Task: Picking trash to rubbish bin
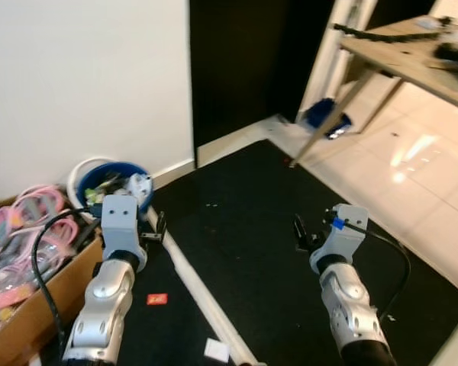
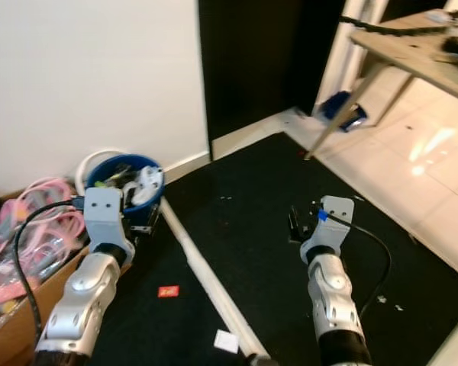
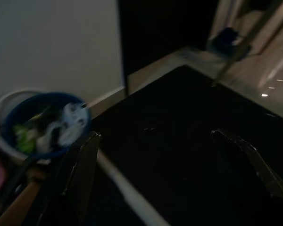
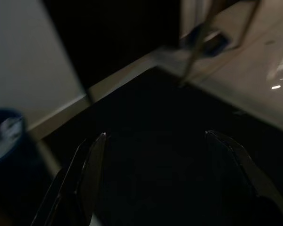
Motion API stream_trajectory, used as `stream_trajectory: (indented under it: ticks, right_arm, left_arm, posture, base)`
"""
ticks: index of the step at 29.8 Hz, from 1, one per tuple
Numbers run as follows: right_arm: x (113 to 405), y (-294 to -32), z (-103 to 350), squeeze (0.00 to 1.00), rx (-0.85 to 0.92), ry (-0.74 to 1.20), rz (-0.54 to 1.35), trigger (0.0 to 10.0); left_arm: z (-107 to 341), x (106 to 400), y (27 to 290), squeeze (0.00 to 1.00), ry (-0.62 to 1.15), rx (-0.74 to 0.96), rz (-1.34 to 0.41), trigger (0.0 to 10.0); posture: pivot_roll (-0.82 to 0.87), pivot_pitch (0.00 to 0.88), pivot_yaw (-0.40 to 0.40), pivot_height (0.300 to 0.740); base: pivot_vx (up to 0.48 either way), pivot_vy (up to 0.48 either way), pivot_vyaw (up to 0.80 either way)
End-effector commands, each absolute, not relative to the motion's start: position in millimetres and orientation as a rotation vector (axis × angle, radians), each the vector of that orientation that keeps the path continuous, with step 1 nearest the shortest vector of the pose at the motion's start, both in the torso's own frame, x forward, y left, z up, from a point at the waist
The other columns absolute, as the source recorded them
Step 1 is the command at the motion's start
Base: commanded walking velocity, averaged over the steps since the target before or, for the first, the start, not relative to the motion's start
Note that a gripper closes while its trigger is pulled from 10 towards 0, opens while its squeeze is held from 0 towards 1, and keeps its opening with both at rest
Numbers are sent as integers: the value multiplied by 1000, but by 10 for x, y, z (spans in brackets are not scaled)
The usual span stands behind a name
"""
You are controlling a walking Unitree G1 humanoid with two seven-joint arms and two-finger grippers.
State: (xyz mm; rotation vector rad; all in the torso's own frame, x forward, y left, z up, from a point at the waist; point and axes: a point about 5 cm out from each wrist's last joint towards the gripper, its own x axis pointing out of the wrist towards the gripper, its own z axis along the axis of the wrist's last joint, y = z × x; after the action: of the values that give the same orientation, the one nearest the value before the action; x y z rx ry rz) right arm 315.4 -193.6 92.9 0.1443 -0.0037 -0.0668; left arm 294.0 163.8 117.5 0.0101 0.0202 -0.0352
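Cardboard box (image 1: 30, 305) with pink items sits at 9 o'clock. Blue rubbish bin (image 1: 130, 177), already holding trash, stands against the wall at 10 o'clock. The left gripper (image 3: 174, 165) hangs just beside the bin, fingers spread wide, empty. A red scrap (image 1: 157, 299) lies on the black mat at 7 o'clock; a white paper scrap (image 1: 216, 350) lies at 6 o'clock beside the white floor strip (image 1: 191, 278). Both scraps look light, thin, flat against the mat: likely hard to pinch, best taken by a raised edge. No writing readable on either. The right gripper (image 4: 155, 165) hovers at 4 o'clock over bare mat, fingers wide, empty. Bench (image 1: 412, 53) at 2 o'clock.
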Motion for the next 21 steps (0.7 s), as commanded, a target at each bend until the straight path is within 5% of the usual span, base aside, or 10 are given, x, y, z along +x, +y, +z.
stream_trajectory:
  ticks: [1,21]
  right_arm:
    - [3104,-1937,830,0,162,36,-78,10000]
    - [3097,-1950,829,0,162,42,-84,10000]
  left_arm:
    - [1114,2917,1674,0,46,16,-13,10000]
    - [1133,2930,1696,0,64,18,-15,10000]
  posture:
    - [36,151,9,740]
    - [33,156,6,740]
  base:
    - [0,0,-800]
    - [0,0,-800]
